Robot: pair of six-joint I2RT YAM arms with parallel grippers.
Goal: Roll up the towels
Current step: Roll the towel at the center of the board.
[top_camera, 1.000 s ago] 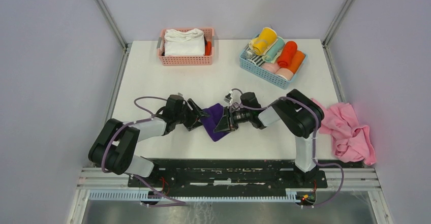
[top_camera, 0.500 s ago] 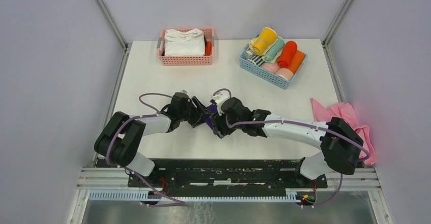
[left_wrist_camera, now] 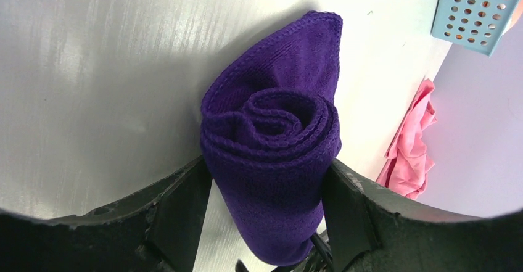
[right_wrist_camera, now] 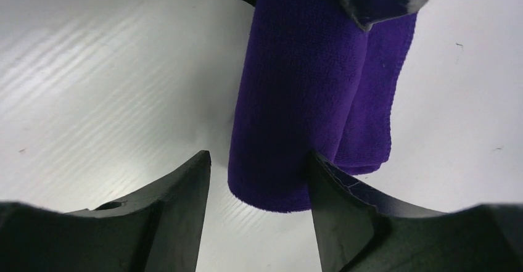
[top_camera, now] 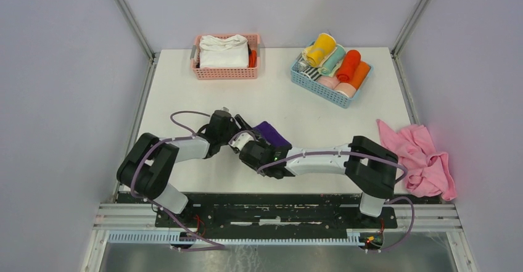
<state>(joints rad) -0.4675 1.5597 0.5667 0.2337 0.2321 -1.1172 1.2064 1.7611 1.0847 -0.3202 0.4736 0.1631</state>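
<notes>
The purple towel [top_camera: 272,134] lies partly rolled up near the table's middle; its spiral end shows in the left wrist view [left_wrist_camera: 274,121]. My left gripper [top_camera: 248,133] [left_wrist_camera: 268,167] is open around the roll, one finger on each side. My right gripper [top_camera: 248,145] [right_wrist_camera: 259,158] stands open at the roll's other end [right_wrist_camera: 290,99]. Its right finger [right_wrist_camera: 345,204] touches the cloth; its left finger [right_wrist_camera: 172,204] stands apart from it. A yellow rolled towel [top_camera: 321,49] lies in the blue basket [top_camera: 321,87].
A pink basket [top_camera: 225,72] of white cloths stands at the back left. The blue basket at the back right holds several coloured rolls. A pale pink cloth [top_camera: 419,158] lies crumpled at the table's right edge.
The purple towel stayed partly rolled, with a loose flap. My right gripper opened off the cloth and turned at the roll. The left gripper stayed on the towel.
</notes>
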